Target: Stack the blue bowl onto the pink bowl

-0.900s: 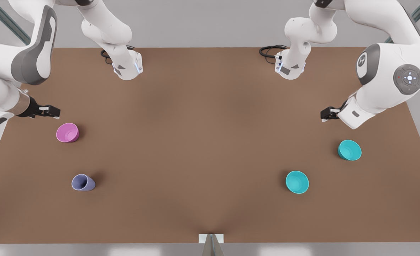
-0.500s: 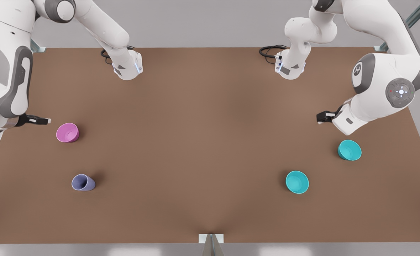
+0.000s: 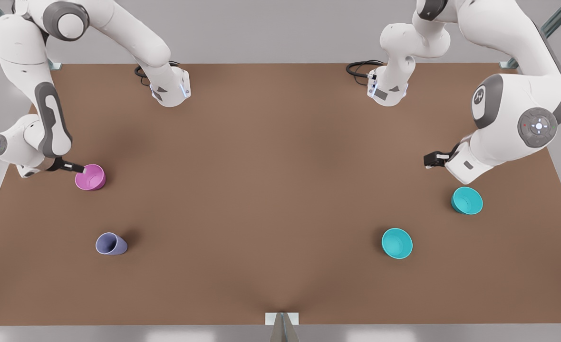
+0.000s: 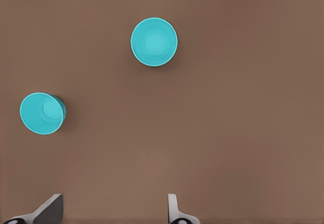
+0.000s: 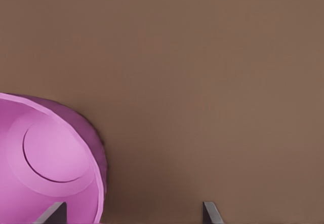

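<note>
Plainly smooth, round magenta pink bowl (image 3: 90, 177), upright on table (image 3: 271, 190).

Front view high, facing arm bases across table (image 3: 280, 199). Left wrist camera looks down from well above both blue bowls (image 4: 154, 41). Right wrist camera close over pink bowl (image 5: 50, 163).

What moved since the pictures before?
The right gripper swung in to the pink bowl's rim, one open finger over it. The left gripper barely shifted, open above the blue bowls. Bowls and cup stayed put.
</note>
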Controlling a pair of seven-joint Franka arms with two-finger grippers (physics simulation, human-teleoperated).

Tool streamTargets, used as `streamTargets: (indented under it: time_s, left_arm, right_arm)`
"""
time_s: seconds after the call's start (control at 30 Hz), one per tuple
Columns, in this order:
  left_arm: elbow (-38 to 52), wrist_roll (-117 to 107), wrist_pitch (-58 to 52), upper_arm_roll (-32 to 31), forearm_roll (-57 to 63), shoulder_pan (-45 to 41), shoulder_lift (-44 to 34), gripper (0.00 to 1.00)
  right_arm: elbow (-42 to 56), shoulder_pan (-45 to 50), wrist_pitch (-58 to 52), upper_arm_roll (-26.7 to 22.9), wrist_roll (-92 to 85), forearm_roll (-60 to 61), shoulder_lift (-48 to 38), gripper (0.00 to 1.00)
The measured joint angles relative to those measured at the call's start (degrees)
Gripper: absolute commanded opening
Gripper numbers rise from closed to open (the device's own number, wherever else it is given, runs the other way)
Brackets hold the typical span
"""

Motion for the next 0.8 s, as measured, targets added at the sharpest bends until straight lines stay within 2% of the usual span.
streamTargets:
  time_s: [0.33, 0.8]
  left_arm:
    - [0.3, 0.5, -2.1, -0.1, 0.2, -0.1, -0.3, 1.00]
    - [3.0, 0.9, -6.9, 0.6, -0.1, 0.1, 0.6, 1.00]
  right_arm:
    - [-0.7, 0.1, 5.6, 0.3, -2.3, 0.0, 1.6, 1.00]
    - [2.1, 2.1, 2.4, 2.4, -1.9, 0.2, 2.4, 1.00]
